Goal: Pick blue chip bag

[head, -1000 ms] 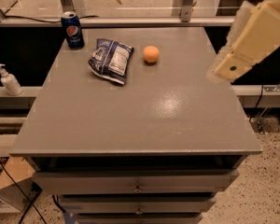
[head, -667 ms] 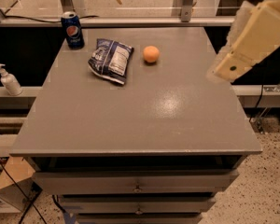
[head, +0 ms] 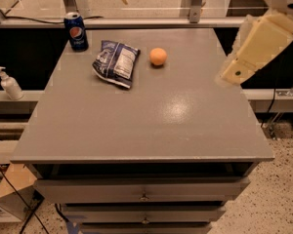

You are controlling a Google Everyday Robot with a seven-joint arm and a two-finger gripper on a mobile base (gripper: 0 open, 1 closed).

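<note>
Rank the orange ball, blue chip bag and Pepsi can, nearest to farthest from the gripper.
From the gripper, at the right edge of the table:
1. orange ball, centre back.
2. blue chip bag, left of the ball.
3. Pepsi can, back-left corner.

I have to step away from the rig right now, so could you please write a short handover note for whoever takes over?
The end effector hangs above the right edge of the table, far from the target and not touching anything on the tabletop.
The blue chip bag lies flat on the far left part of the table, between the Pepsi can and the orange ball, touching neither.
Done: nothing yet; the bag is not grasped.
Left: reach across to the bag, grasp it and lift it, probably keeping clear of the can and the ball.
</note>
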